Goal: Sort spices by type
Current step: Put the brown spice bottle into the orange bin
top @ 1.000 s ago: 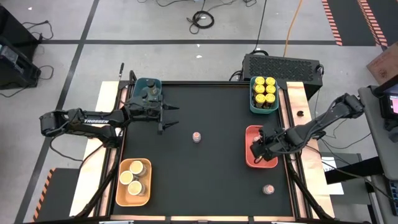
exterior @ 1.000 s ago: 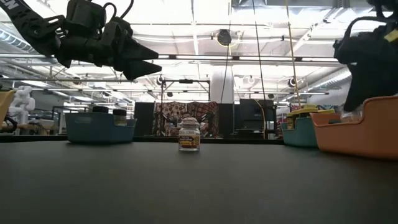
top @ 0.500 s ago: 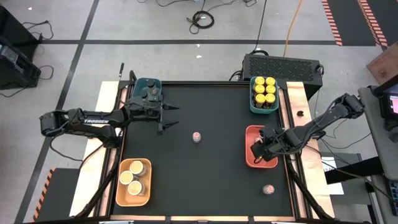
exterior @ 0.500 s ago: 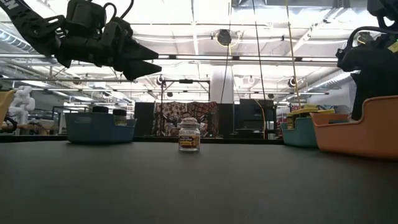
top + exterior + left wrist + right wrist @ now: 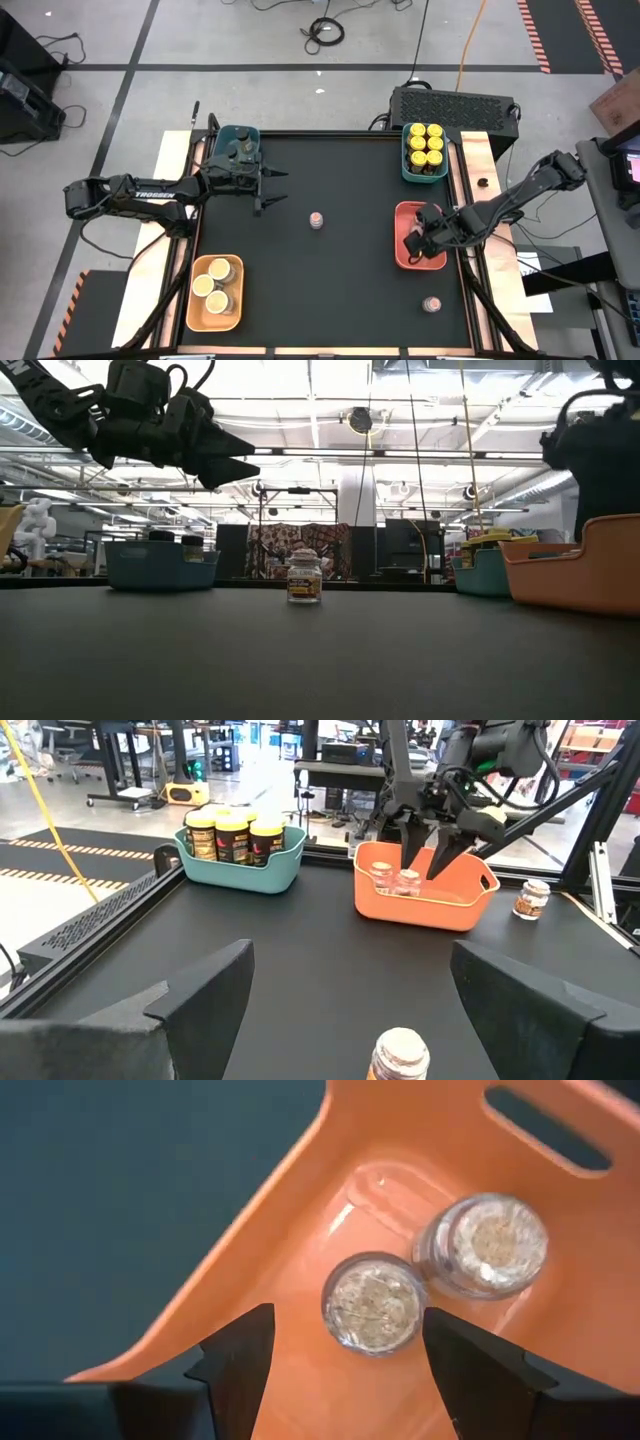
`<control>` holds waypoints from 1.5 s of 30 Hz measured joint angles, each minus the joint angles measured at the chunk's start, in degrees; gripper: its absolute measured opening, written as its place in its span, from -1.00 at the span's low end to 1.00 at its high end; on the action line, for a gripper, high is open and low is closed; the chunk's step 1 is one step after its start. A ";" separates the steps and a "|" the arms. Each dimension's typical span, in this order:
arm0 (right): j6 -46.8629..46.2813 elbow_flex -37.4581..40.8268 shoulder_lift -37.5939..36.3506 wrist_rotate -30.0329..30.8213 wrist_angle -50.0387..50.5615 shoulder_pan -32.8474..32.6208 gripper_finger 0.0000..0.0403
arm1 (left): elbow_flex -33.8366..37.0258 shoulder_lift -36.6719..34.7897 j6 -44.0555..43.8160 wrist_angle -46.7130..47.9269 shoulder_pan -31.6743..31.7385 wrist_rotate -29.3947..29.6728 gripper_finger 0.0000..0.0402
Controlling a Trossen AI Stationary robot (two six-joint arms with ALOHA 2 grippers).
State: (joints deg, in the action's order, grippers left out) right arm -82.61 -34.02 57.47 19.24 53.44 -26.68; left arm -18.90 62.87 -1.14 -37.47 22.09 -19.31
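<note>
Right gripper (image 5: 345, 1345) hangs released over two jars (image 5: 375, 1304) in the red tray (image 5: 404, 212); lift straight to clear them; left gripper (image 5: 268, 187) waits, spread.

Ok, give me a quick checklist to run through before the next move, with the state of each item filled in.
1. Right gripper open above the red tray: ok.
2. Released jars in the red tray: two, upright and side by side: ok.
3. Left gripper open, raised off the table near the teal tray: ok.
4. Loose jar at table centre upright and unobstructed: ok.
5. Second loose jar near the front right edge, still unsorted: not ok.
6. Exact count in the dark-lidded tray: cannot tell.
</note>
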 joint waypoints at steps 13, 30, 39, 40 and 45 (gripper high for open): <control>21.36 -8.18 0.53 10.90 -17.63 5.25 0.24 | 0.00 0.00 0.00 -0.28 0.00 0.02 0.70; 66.82 -16.96 30.57 -6.29 -65.17 22.74 0.24 | 0.00 0.00 0.01 -0.48 0.00 0.01 0.70; 76.24 -32.13 44.39 -11.37 -57.85 24.27 0.24 | 0.01 0.00 0.20 -0.33 0.00 0.00 0.70; 76.43 -33.18 45.73 -11.99 -56.99 24.41 0.24 | 0.00 0.00 0.44 -0.07 0.00 0.00 0.70; 77.30 -36.34 50.40 -13.61 -56.24 24.77 0.24 | 0.02 0.00 0.54 0.52 0.00 0.00 0.70</control>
State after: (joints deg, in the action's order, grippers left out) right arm -5.31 -70.36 107.88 5.63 -2.80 -1.91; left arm -18.87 62.87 -0.60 -36.95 22.09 -19.31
